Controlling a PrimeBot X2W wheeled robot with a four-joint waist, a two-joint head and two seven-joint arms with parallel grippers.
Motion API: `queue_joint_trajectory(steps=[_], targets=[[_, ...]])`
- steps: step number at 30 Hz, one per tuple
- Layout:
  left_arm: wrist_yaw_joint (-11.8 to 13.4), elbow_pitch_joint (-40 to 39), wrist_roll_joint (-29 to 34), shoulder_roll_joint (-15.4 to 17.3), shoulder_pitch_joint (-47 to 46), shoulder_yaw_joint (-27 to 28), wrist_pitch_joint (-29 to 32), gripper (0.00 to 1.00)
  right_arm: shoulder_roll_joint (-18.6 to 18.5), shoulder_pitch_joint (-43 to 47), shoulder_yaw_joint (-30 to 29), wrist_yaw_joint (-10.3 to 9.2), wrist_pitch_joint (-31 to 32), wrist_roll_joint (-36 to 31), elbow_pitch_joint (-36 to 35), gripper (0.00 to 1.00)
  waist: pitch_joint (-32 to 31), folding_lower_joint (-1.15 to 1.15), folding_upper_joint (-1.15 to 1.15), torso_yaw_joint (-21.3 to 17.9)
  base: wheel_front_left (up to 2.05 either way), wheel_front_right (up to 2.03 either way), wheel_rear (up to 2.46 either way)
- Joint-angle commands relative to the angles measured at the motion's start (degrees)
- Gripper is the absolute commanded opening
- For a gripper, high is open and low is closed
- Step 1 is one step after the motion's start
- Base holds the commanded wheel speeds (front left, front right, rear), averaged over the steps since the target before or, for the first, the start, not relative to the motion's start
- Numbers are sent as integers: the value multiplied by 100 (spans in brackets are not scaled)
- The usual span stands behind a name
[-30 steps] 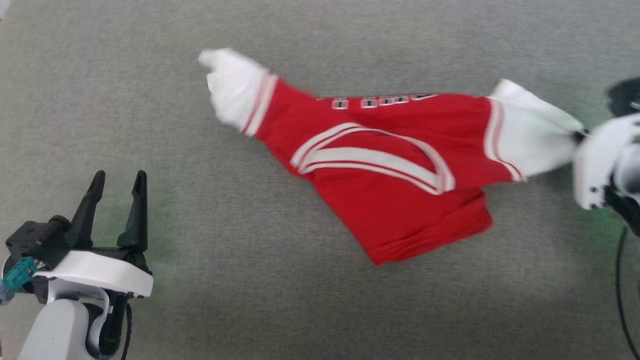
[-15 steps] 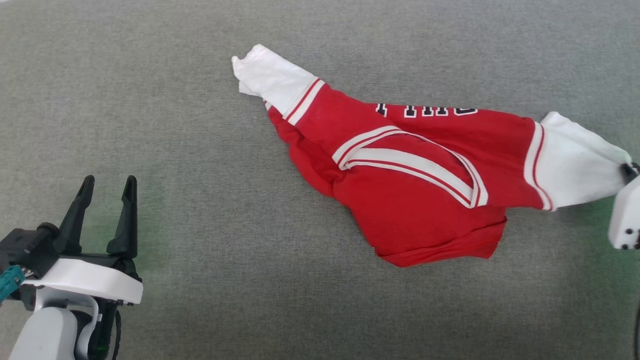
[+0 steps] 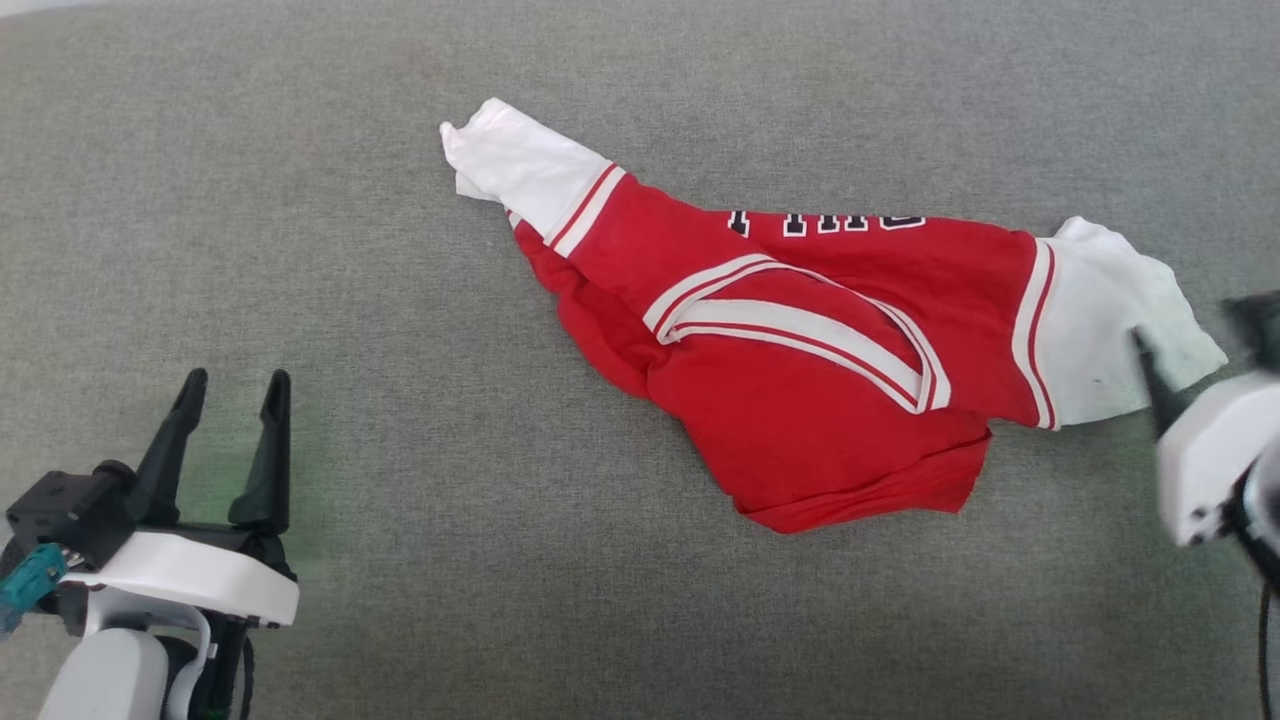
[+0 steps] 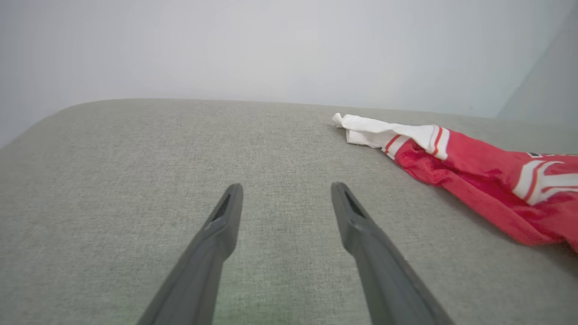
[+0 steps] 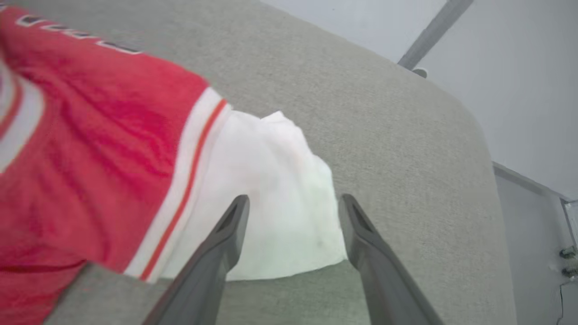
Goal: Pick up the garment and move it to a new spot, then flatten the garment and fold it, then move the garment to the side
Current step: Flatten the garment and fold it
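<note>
Jaws on both my arms stand open. My right gripper point(image 5: 293, 198) has its fingers spread wide, with one white sleeve point(image 5: 280, 189) of the garment point(image 3: 800, 400) lying slack between and just beyond the tips, pinched by neither. The red body lies bunched on the grey upholstered surface point(image 3: 420, 560), further off to that gripper's left. My left gripper point(image 3: 237, 378) holds nothing; the garment lies well apart, ahead and to its right, other white sleeve point(image 4: 384, 131) nearest.

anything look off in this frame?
The garment lies crumpled and askew on the grey surface: body doubled over itself, collar trim skewed, lettering half hidden by a fold. No tear or spill visible.
</note>
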Motion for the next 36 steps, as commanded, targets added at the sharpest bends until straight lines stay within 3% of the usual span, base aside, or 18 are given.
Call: queue_joint_trajectory(steps=[1,9,17,23,24,25,26,29,30,31,36], targets=[[-12,5,-41,-31,44,-21,-27,100,-177,191,371,-13,156,184,-290,100,-10,0,0,-7,0,0,0],[-13,94,-68,-120,-6,-188,-28,100,-673,464,1629,-14,1148,903,-1362,100,-59,0,0,26,0,0,0],[-13,147,-107,-145,-121,-302,-28,100,-801,206,2195,-14,1380,1016,-1367,100,5,0,0,125,0,0,0],[-13,192,-142,-167,-147,-343,-28,100,-755,-14,2290,-14,1279,984,-1221,100,61,0,0,200,0,0,0],[-13,197,-145,-175,-153,-350,-28,100,-750,-31,2287,-14,1268,977,-1210,83,64,0,0,210,0,0,0],[-13,202,-153,-183,-161,-360,-28,100,-752,-41,2275,-14,1252,970,-1194,76,68,0,0,220,0,0,0],[-13,208,-162,-183,-165,-362,-28,100,-746,-43,2261,-14,1250,973,-1179,53,73,0,0,224,0,0,0],[-13,218,-167,-185,-178,-358,-28,100,-700,-90,2187,-14,1169,981,-1146,26,81,0,0,227,0,0,0],[-13,225,-170,-189,-180,-363,-28,100,-683,-100,2172,-14,1143,963,-1122,26,80,0,0,227,0,0,0],[-13,228,-174,-192,-184,-368,-28,100,-653,-102,2164,-14,1132,982,-1100,0,80,0,0,223,0,0,0],[-13,227,-202,-167,-184,-372,-28,100,-583,-86,2232,-14,1083,1152,-1155,0,62,0,0,182,0,0,0]])
